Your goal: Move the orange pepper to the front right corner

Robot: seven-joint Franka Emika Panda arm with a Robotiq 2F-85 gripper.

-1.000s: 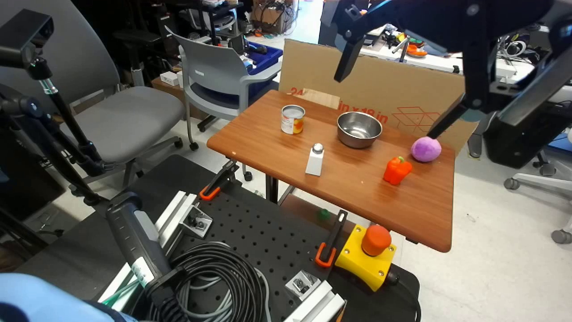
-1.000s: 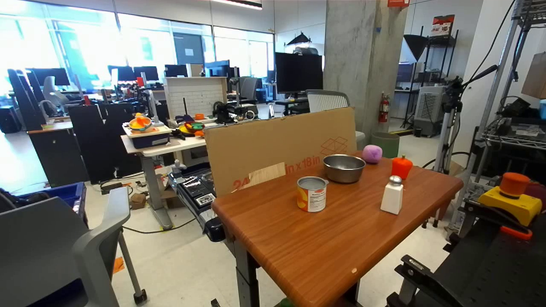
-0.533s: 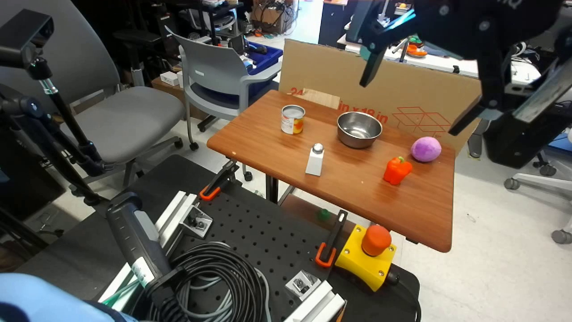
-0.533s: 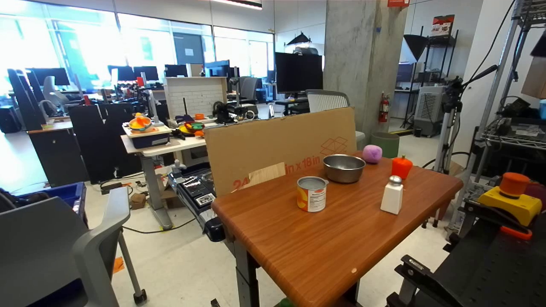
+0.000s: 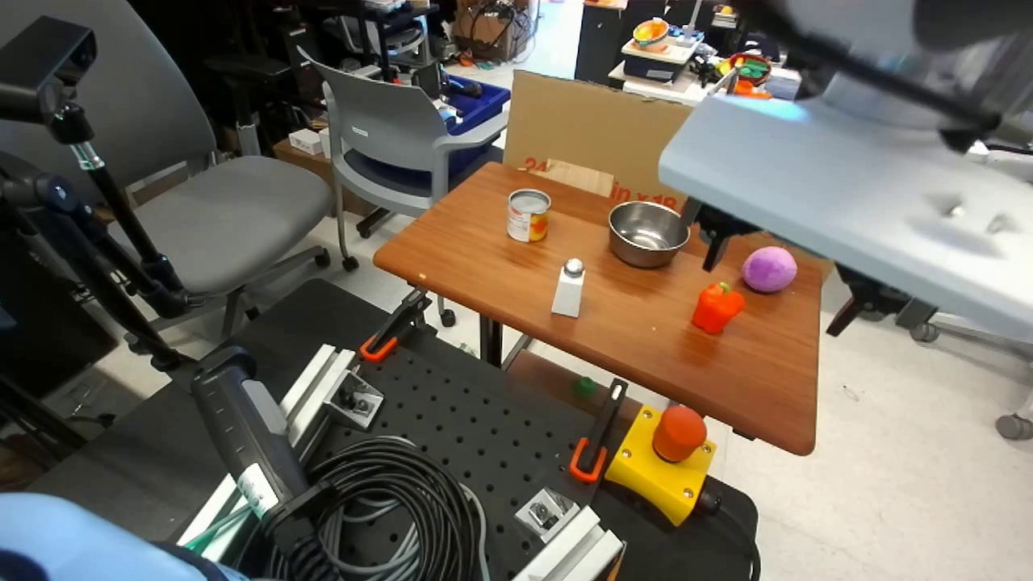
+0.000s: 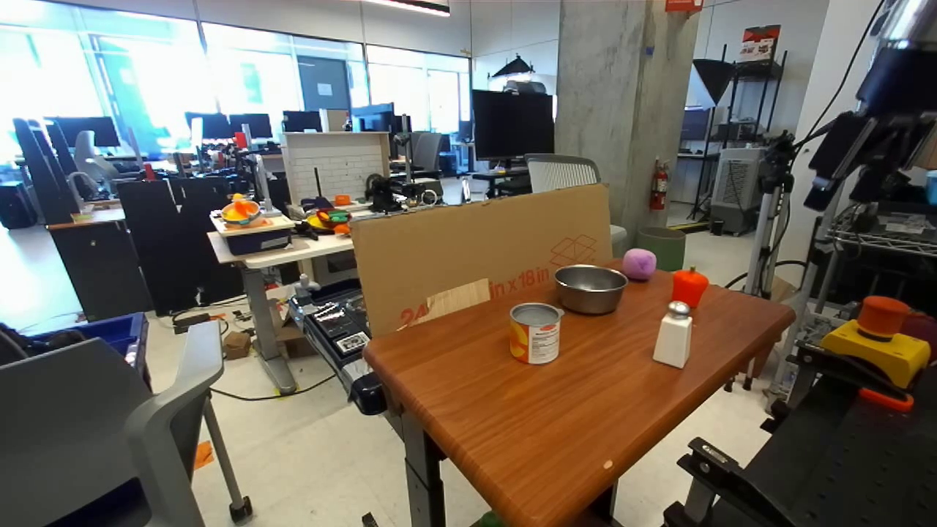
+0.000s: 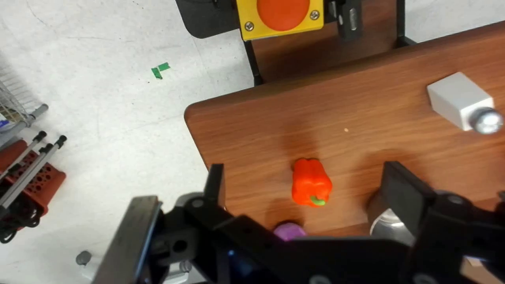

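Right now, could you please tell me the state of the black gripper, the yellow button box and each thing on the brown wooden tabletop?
Black two-fingered gripper: open, holding nothing
Yellow box with red button: pressed or not, unclear
Orange-red blocky toy pepper: standing, stem up
Purple round ball: resting, not held
Silver metal bowl: upright, mouth up
White shaker with metal cap: standing, cap on
Labelled metal can: upright, top sealed or not unclear

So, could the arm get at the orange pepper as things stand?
Probably yes: the end effector is open, and in the wrist view nothing covers the orange pepper; the purple ball stands apart.
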